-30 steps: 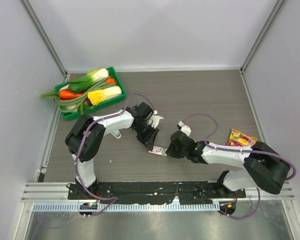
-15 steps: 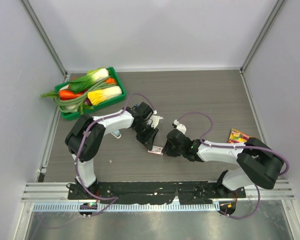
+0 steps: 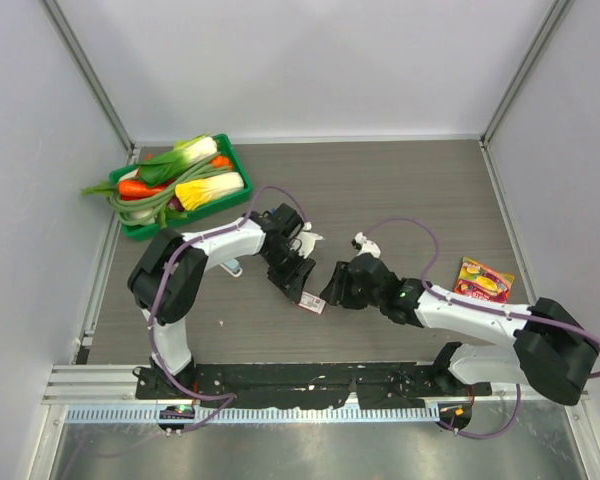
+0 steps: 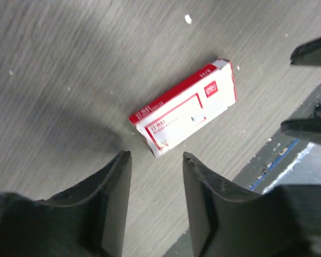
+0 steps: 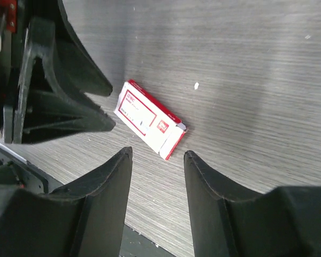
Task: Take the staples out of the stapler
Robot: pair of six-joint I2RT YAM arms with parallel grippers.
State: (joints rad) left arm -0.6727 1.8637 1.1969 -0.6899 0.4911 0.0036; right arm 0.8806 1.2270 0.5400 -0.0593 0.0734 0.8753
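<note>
The dark-blue stapler does not show in any view. A small red-and-white box (image 3: 312, 303) lies flat on the table between my two grippers. In the left wrist view the box (image 4: 184, 110) lies just beyond my open, empty left gripper (image 4: 155, 155). In the right wrist view the box (image 5: 150, 119) lies just beyond my open, empty right gripper (image 5: 158, 152). From above, my left gripper (image 3: 298, 282) is at the box's upper left and my right gripper (image 3: 332, 291) is at its right. Neither touches it.
A green tray (image 3: 231, 198) of toy vegetables stands at the back left. A small pale-blue object (image 3: 233, 268) lies under the left arm. A colourful packet (image 3: 483, 279) lies at the right. The black base rail (image 3: 310, 380) runs along the near edge.
My right arm has stretched out and its wrist has shifted slightly up and right; its gripper stays by the box. My left gripper has opened a little wider.
</note>
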